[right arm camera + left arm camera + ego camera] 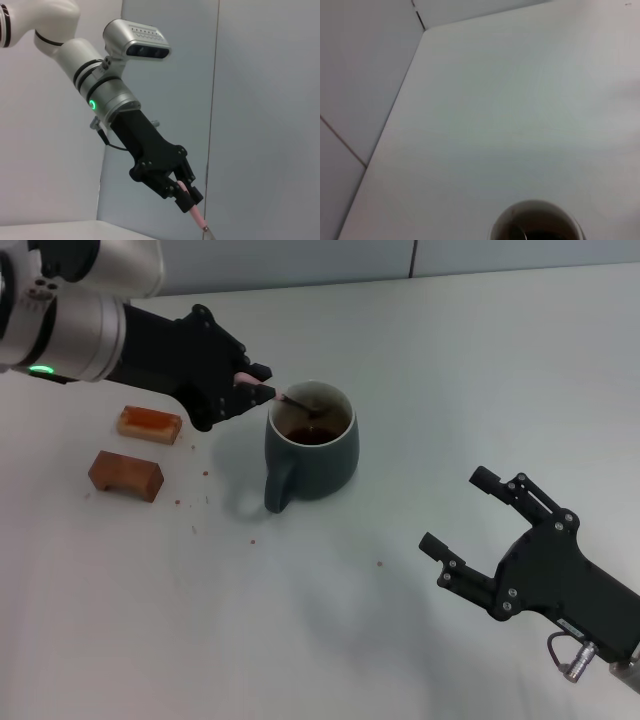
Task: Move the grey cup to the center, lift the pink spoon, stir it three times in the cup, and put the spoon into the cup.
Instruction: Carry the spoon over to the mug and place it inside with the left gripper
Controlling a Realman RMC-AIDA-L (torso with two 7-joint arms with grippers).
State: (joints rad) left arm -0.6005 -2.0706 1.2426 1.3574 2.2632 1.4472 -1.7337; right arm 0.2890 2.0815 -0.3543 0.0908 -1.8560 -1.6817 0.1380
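The grey cup [312, 445] stands upright near the table's middle, handle toward me, with dark liquid inside. My left gripper [250, 387] hovers just left of the rim, shut on the pink spoon [272, 394]. The spoon slants down so its metal end dips inside the cup. The left wrist view catches only the cup's rim [535, 204] at the frame's edge. In the right wrist view, the left gripper [186, 196] pinches the spoon's pink handle [196, 214]. My right gripper [455, 510] stands open over bare table to the cup's right, apart from it.
Two brown blocks [149, 424] [125, 474] lie on the table left of the cup, under the left arm. Small crumbs [195, 502] are scattered near them. The table's far edge [395, 100] meets a wall.
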